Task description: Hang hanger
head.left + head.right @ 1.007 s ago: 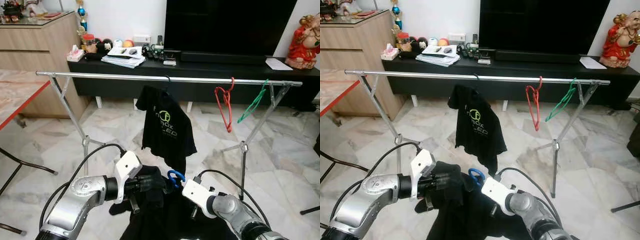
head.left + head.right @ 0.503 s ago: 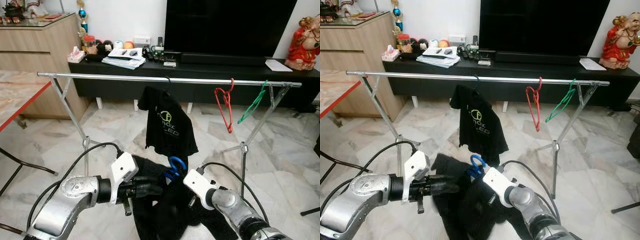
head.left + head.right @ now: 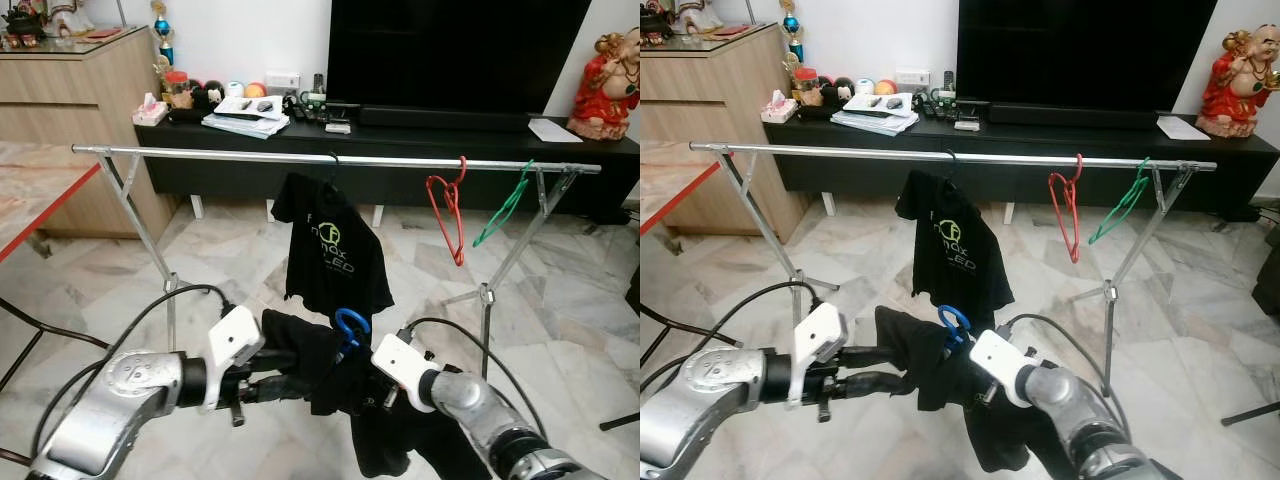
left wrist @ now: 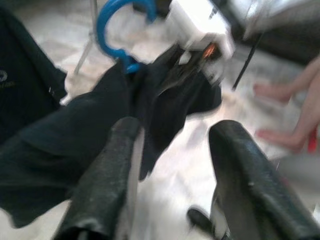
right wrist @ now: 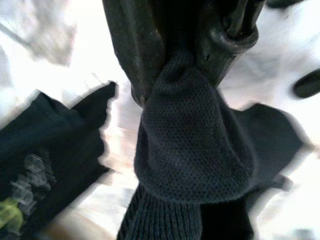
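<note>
From the head views, a blue plastic hanger hook (image 3: 350, 325) pokes up from a black knitted garment (image 3: 305, 360) held low before the long silver clothes rail (image 3: 330, 158), well below it and not yet hung. The left wrist view shows the left pincer (image 4: 170, 155) released, fingers spread beside the cloth, likely ready to steady it. In the right wrist view, the right pincer (image 5: 187, 52) is clenched on the knit, carrying the load.

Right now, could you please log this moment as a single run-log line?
phase: carrying | right gripper: shut on dark knitted garment with blue plastic hanger hook | left gripper: open beside it | silver metal rail: not reached
</note>
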Motion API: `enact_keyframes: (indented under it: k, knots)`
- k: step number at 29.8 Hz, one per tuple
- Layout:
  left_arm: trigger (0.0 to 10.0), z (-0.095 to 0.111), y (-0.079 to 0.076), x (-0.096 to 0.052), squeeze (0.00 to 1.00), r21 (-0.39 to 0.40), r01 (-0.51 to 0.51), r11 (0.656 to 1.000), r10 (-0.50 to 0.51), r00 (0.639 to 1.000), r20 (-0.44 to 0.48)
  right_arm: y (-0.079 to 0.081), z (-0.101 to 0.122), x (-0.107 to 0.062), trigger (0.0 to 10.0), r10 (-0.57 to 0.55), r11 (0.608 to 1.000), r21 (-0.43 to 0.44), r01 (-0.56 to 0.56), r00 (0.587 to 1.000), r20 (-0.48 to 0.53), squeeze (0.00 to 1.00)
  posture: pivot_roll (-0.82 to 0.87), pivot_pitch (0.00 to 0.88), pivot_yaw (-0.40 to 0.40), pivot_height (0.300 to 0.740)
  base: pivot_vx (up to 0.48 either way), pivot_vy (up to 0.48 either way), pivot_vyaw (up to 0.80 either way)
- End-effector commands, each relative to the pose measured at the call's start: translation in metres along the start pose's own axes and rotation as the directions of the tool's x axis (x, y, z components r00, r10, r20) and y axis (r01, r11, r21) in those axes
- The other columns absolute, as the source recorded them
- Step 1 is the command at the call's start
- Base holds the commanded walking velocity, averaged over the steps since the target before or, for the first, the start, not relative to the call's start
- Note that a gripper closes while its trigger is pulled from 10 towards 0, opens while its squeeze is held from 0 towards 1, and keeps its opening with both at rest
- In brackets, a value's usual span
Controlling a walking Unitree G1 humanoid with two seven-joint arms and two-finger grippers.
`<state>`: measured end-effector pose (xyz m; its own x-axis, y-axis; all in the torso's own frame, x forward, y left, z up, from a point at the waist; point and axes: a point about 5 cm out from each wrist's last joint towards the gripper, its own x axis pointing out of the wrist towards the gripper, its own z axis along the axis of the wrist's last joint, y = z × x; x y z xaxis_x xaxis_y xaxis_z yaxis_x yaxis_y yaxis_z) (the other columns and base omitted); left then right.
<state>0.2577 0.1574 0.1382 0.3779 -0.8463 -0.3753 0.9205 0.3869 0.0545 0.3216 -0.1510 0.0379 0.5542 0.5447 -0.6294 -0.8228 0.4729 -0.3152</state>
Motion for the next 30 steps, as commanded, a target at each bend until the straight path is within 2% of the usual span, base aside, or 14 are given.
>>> enact_keyframes:
  k: [1, 2, 3, 4, 5, 9, 10, 14, 20, 30]
  knots:
    - [10.0, -0.008, 0.003, -0.006, 1.00, 0.018, -0.002, 1.000, 0.003, 0.998, -0.061, -0.005, 0.012, -0.004, 0.0, 0.074, 0.996, -0.050, -0.071, 0.995, 0.061, 0.00, 0.10, 0.012, -0.045, 0.740, 0.000, 0.000, 0.00]
    - [10.0, -0.015, 0.007, -0.007, 1.00, 0.033, -0.014, 0.999, 0.018, 0.994, -0.110, -0.006, 0.010, -0.007, 0.0, 0.124, 0.991, -0.064, -0.121, 0.991, 0.056, 0.00, 0.11, 0.012, -0.048, 0.740, 0.000, 0.000, 0.00]
    - [10.0, -0.015, 0.007, -0.007, 1.00, 0.033, -0.014, 0.999, 0.018, 0.994, -0.110, -0.006, 0.010, -0.007, 0.0, 0.124, 0.991, -0.064, -0.121, 0.991, 0.056, 0.00, 0.11, 0.012, -0.048, 0.740, 0.000, 0.000, 0.00]
    - [10.0, -0.023, 0.010, -0.006, 1.00, 0.061, -0.008, 0.998, 0.018, 0.985, -0.169, -0.006, 0.009, -0.011, 0.0, 0.167, 0.982, -0.101, -0.162, 0.985, 0.049, 0.00, 0.11, 0.013, -0.050, 0.740, 0.000, 0.000, 0.00]
    - [10.0, -0.026, 0.011, -0.004, 1.00, 0.080, 0.008, 0.997, 0.007, 0.982, -0.188, -0.005, 0.007, -0.013, 0.0, 0.213, 0.969, -0.134, -0.207, 0.977, 0.034, 0.00, 0.11, 0.012, -0.051, 0.740, 0.000, 0.000, 0.00]
    - [10.0, -0.026, 0.012, -0.001, 1.00, 0.086, 0.031, 0.996, -0.015, 0.983, -0.181, -0.005, 0.005, -0.017, 0.0, 0.252, 0.953, -0.180, -0.243, 0.968, 0.023, 0.00, 0.10, 0.010, -0.051, 0.740, 0.000, 0.000, 0.00]
    - [10.0, -0.024, 0.012, 0.001, 0.00, 0.088, 0.036, 0.995, -0.021, 0.986, -0.165, -0.004, 0.006, -0.019, 0.0, 0.281, 0.944, -0.188, -0.270, 0.959, 0.033, 0.00, 0.10, 0.009, -0.053, 0.740, 0.000, 0.000, 0.00]
    - [10.0, -0.024, 0.019, 0.012, 0.00, 0.094, 0.032, 0.995, -0.017, 0.988, -0.151, -0.009, 0.014, -0.023, 0.0, 0.337, 0.933, -0.168, -0.318, 0.936, 0.099, 0.00, 0.10, 0.009, -0.051, 0.740, 0.000, 0.000, 0.00]
    - [10.0, -0.020, 0.017, 0.021, 0.00, 0.090, 0.078, 0.993, -0.067, 0.990, -0.121, -0.010, 0.021, -0.023, 0.0, 0.348, 0.930, -0.175, -0.323, 0.927, 0.137, 0.00, 0.09, 0.011, -0.051, 0.740, 0.000, 0.000, 0.00]
    - [10.0, -0.026, 0.014, 0.032, 0.00, 0.066, 0.118, 0.991, -0.110, 0.987, -0.114, -0.014, 0.043, -0.023, 0.0, 0.409, 0.902, -0.234, -0.362, 0.890, 0.201, 0.00, 0.09, 0.009, -0.046, 0.740, 0.000, 0.000, 0.00]
